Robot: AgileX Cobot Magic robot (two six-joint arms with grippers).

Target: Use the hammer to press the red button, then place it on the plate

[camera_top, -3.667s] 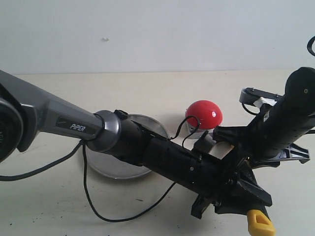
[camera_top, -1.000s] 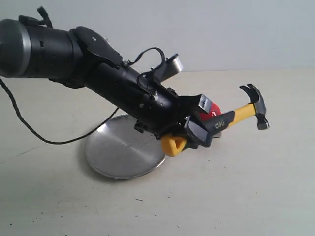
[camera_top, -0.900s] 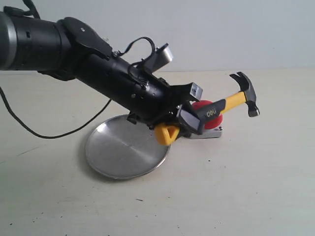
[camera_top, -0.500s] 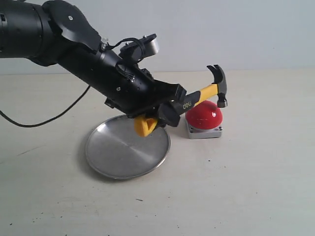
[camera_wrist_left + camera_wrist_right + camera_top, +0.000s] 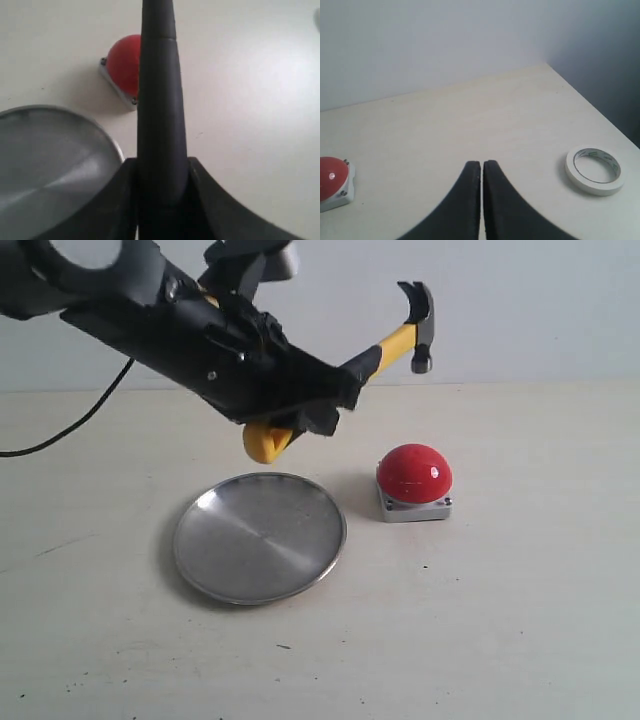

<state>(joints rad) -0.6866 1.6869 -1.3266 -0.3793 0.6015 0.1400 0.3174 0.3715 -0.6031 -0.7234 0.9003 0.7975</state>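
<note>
My left gripper [image 5: 330, 400] is shut on the hammer's black handle [image 5: 159, 100] and holds it high above the table. The hammer [image 5: 395, 340] slants upward, its dark head [image 5: 418, 312] raised above the red button [image 5: 414, 473], its yellow looped end [image 5: 265, 440] hanging over the plate's far edge. The red button [image 5: 124, 65] sits in its grey base to the right of the silver plate [image 5: 259, 537], which holds nothing. The plate's rim [image 5: 107, 137] also shows in the left wrist view. My right gripper [image 5: 482, 164] is shut on nothing, off to the right of the button [image 5: 331, 175].
A roll of white tape [image 5: 594, 170] lies on the table near its right corner, in the right wrist view only. A black cable [image 5: 60, 435] trails from the left arm. A pale wall stands behind the table.
The left arm has swung the hammer leftward and then up: its head went from beside the button, to just over it, to high above it. The right gripper's jaws have closed.
</note>
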